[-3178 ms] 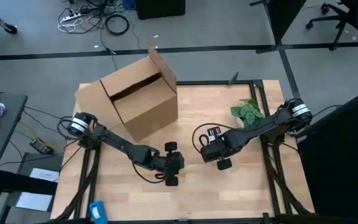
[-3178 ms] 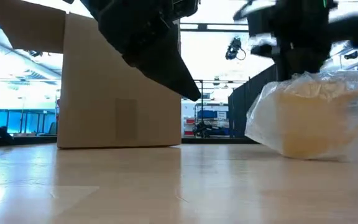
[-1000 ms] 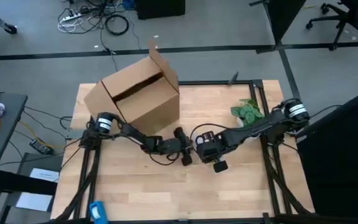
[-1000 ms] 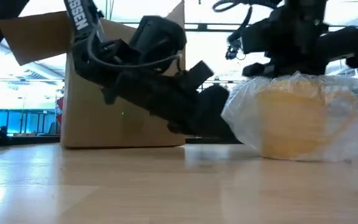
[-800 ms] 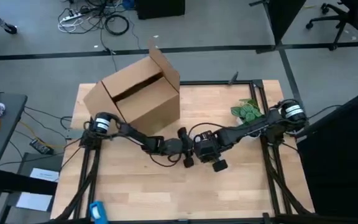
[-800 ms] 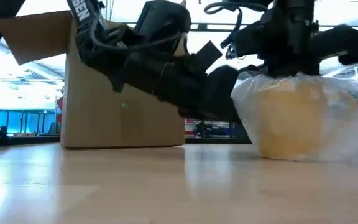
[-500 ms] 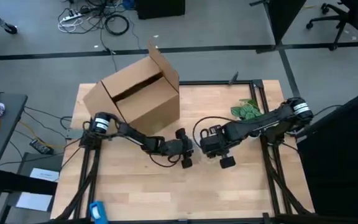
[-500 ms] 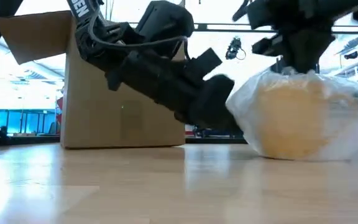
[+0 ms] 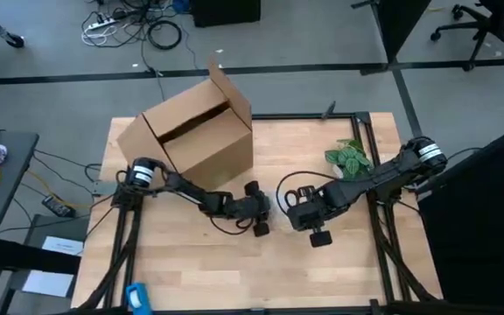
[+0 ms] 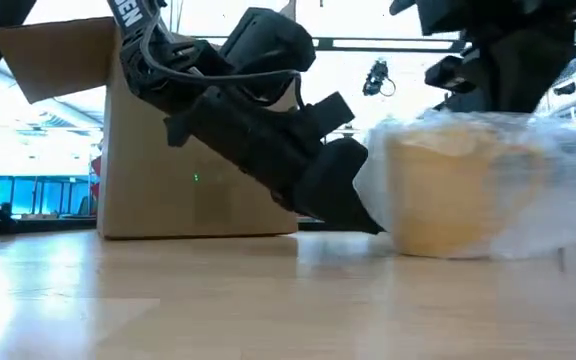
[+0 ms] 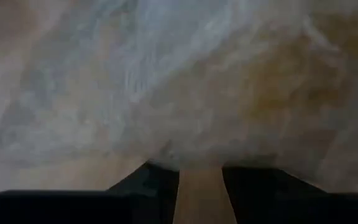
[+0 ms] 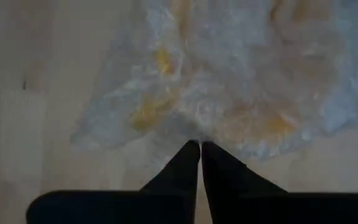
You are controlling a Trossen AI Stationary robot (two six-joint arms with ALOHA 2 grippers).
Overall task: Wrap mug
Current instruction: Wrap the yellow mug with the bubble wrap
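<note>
The yellow-orange mug [image 10: 448,195] stands on the table, covered by a crinkly clear plastic sheet [image 10: 558,190]; in the high view both are hidden under the grippers. My left gripper [image 10: 363,205] lies low at the bundle's left side, open, with bare wood showing between its fingers [image 11: 201,171]. My right gripper [image 10: 498,105] hangs above the mug, shut on the plastic [image 12: 199,144]. In the high view the two grippers, left [image 9: 269,212] and right [image 9: 300,214], face each other at the table's middle. My left gripper's fingertips [image 11: 160,174] reach the plastic's lower edge [image 11: 194,158] at the bundle's left side, slanting down from the table's left; I cannot tell whether they touch it. My right gripper pinches a gather of the plastic sheet [image 12: 199,137] between its two fingertips, from above, pointing down. The mug's base stays on the table.
An open cardboard box [image 9: 195,136] stands at the table's far left, close behind my left arm. A green leafy sprig [image 9: 348,157] lies at the far right. Bare wood [image 9: 234,271] stretches along the near side.
My right gripper has gone a little toward the table's right and near edges and has risen above the mug, still shut on the plastic. The wrapped bundle's top has changed from a rounded dome to a flatter shape. My left gripper has kept its place beside the bundle.
</note>
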